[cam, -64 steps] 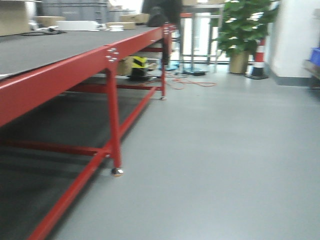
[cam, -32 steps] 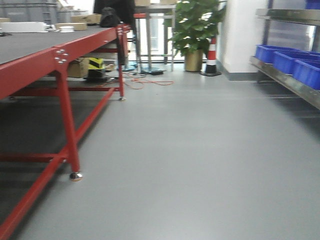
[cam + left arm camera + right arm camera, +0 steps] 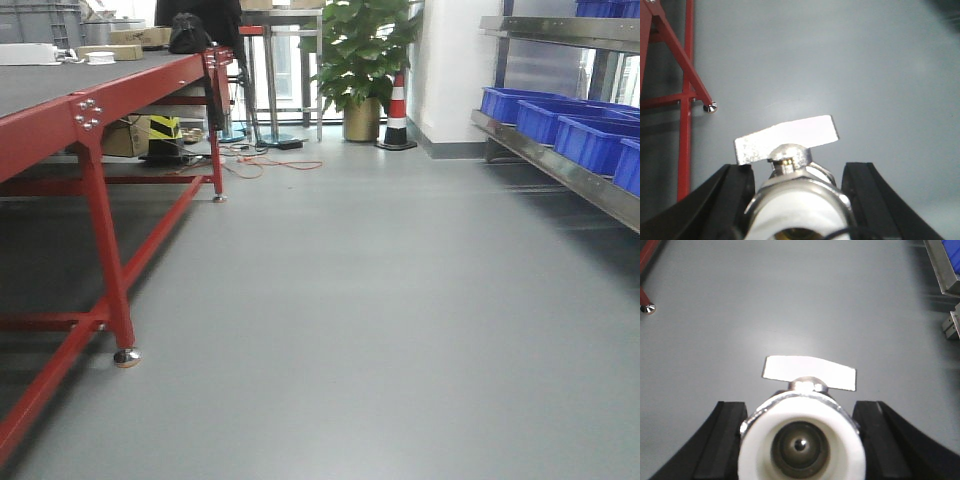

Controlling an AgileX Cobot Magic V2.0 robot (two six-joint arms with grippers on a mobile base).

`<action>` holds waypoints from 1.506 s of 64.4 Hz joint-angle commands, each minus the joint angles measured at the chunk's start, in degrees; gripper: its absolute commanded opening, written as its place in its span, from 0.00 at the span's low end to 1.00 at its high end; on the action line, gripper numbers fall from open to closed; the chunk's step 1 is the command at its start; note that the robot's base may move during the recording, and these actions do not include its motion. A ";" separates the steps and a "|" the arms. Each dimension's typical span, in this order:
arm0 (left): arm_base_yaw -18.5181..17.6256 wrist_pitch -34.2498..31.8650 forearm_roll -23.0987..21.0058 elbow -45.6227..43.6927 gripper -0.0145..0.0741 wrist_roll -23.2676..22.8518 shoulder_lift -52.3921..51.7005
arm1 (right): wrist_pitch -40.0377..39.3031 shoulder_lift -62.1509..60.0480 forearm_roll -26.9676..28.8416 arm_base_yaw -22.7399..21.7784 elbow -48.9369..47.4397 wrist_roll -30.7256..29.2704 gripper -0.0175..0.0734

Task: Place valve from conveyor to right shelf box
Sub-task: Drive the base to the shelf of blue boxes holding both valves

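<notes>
Both wrist views cut the held parts off at the bottom edge. The left gripper (image 3: 800, 170) clamps a valve (image 3: 796, 192), and the right gripper (image 3: 801, 409) clamps a second valve (image 3: 802, 432). Open floor (image 3: 380, 300) lies between the table (image 3: 90, 110) and the shelf (image 3: 560, 170) of blue boxes (image 3: 590, 140), which is cropped at the right edge

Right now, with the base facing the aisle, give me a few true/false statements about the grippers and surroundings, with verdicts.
1. The left gripper grips a valve. True.
2. The right gripper is empty. False: it grips a second valve.
3. Blue bins sit on the shelf on the front view's right side. True.
4. The red table stands on the right. False: it is on the left.
</notes>
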 commanded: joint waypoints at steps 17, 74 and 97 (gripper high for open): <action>-0.31 -2.47 -0.45 -0.61 0.04 -0.35 -0.61 | -3.93 -0.81 -0.36 -0.18 -1.13 0.04 0.01; -0.31 -2.47 -0.45 -0.61 0.04 -0.35 -0.61 | -3.93 -0.81 -0.36 -0.18 -1.13 0.04 0.01; -0.31 -2.61 -0.42 -0.61 0.04 -0.35 -0.61 | -3.93 -0.81 -0.36 -0.18 -1.13 0.04 0.01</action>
